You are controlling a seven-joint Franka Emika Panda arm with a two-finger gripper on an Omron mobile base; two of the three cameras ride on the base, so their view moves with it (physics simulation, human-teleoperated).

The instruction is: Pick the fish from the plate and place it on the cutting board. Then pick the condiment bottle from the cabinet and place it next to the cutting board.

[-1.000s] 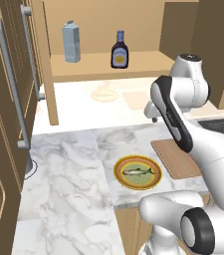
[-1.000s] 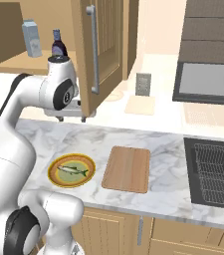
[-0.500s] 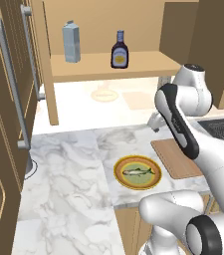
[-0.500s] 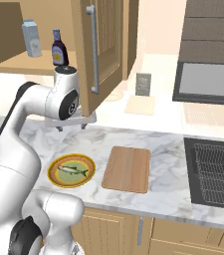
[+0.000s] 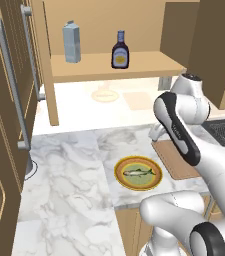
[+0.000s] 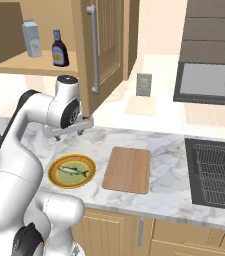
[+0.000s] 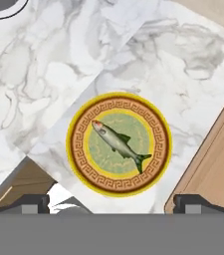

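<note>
The small silvery-green fish (image 5: 138, 172) (image 6: 73, 171) (image 7: 117, 143) lies in the middle of the round plate (image 5: 118, 175) (image 6: 51, 172) (image 7: 74, 144) with an orange-yellow rim. My gripper (image 6: 69, 134) (image 5: 156, 132) (image 7: 112, 202) hangs open above the plate, with nothing between its fingers. Right of the plate lies the wooden cutting board (image 6: 127, 169) (image 5: 176, 162) (image 7: 213, 164), partly hidden by my arm in the left base view. The dark condiment bottle (image 5: 120, 51) (image 6: 59, 49) stands upright on the shelf of the tan cabinet (image 5: 109, 66) (image 6: 24, 64).
A tall grey-blue carton (image 5: 71, 42) (image 6: 32, 39) stands left of the bottle on the same shelf. The cabinet's open door (image 6: 104, 45) juts out over the counter. A dark cupboard with long grey handles (image 5: 4, 100) is at the left, a sink with a wire rack (image 6: 216, 175) at the right.
The arm has swung down and forward, bringing the hand from near the shelf's height to well above the plate. The jaws stay open.
</note>
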